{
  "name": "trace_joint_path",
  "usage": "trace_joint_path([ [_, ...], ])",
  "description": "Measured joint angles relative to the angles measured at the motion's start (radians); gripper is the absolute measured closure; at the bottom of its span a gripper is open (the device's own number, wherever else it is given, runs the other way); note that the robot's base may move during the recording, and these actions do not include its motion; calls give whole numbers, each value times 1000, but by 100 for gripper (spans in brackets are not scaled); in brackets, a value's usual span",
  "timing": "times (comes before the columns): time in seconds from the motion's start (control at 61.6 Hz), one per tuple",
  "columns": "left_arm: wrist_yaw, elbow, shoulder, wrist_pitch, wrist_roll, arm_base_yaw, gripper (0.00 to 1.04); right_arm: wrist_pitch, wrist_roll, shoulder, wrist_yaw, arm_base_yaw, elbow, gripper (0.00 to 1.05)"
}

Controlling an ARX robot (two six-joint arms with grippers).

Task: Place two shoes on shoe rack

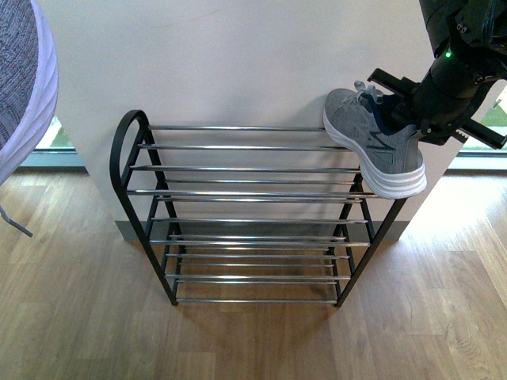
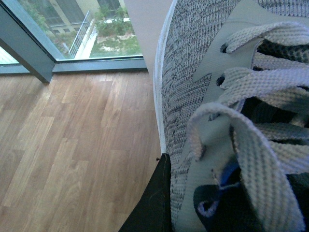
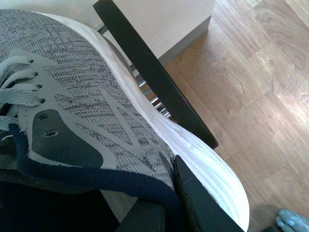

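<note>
Starting with the front view: the right claw is clamped on the collar of a grey sneaker — its white sole rests on the right end of the top tier of the shoe rack, heel jutting past the frame. The rack's right arch is mostly hidden behind the shoe. At the left edge a second sneaker is cut off, hanging above the wooden floor; no arm shows there.

Left wrist view: the second sneaker fills the right half of the frame, laces up close. The left claw grips it, one dark finger pressed against the knit side, the other lost from sight.

Right wrist view: one black finger lies against the grey sneaker's heel, its partner hidden in the dark collar. The sole touches the rack's black side bar. A light blue sandal is cut off at the frame edge.
</note>
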Motion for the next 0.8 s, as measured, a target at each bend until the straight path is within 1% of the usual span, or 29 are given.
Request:
trace_joint_path([
  [0.146,0,0,0,0,0,0,103,13,30,-10,-20,10,-8,103],
  [0.26,0,0,0,0,0,0,103,34,59,-28,-56,23,-39,103],
  [0.325,0,0,0,0,0,0,103,37,91,-54,-63,43,-74,103],
  [0.601,0,0,0,0,0,0,103,43,219,-137,-18,128,-149,103],
  [0.795,0,0,0,0,0,0,103,67,272,-109,-11,144,-170,103],
])
